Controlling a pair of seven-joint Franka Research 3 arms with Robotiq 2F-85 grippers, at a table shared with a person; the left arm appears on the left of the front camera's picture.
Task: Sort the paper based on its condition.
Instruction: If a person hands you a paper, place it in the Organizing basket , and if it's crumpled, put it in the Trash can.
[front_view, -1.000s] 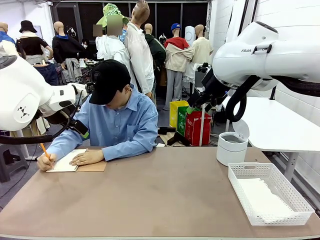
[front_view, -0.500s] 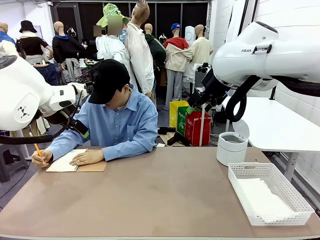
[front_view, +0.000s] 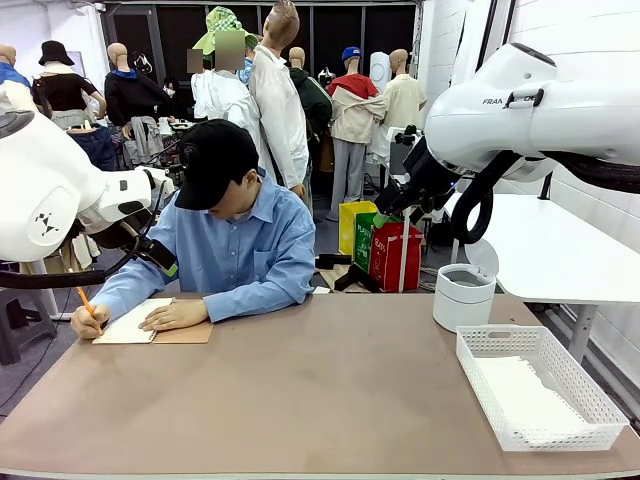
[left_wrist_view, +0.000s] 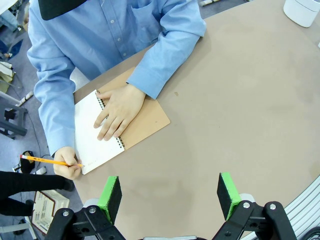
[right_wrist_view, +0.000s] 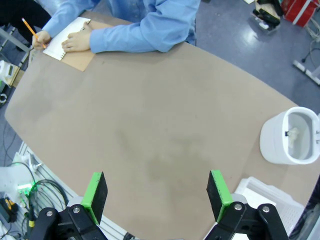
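Note:
A person at the far left of the table writes with an orange pencil (left_wrist_view: 47, 161) on the white page of a spiral notebook (front_view: 130, 322) (left_wrist_view: 92, 137) (right_wrist_view: 67, 35), its brown cover folded out beside it. White paper (front_view: 525, 395) lies flat inside the white lattice basket (front_view: 480, 375) at the right. My left gripper (left_wrist_view: 170, 192) hangs open high above the table, near the notebook, with nothing between its green pads (left_wrist_view: 111, 195). My right gripper (right_wrist_view: 156, 195) is open too, high over the bare middle of the table.
A white round bin (front_view: 463, 296) (right_wrist_view: 292, 135) stands at the back right, behind the basket (right_wrist_view: 252, 187). The person's other hand (left_wrist_view: 117, 110) rests flat on the notebook. Brown tabletop (front_view: 320, 390) stretches between notebook and basket.
The person's pencil hand has shifted a little along the page while writing. Both arms have stayed still.

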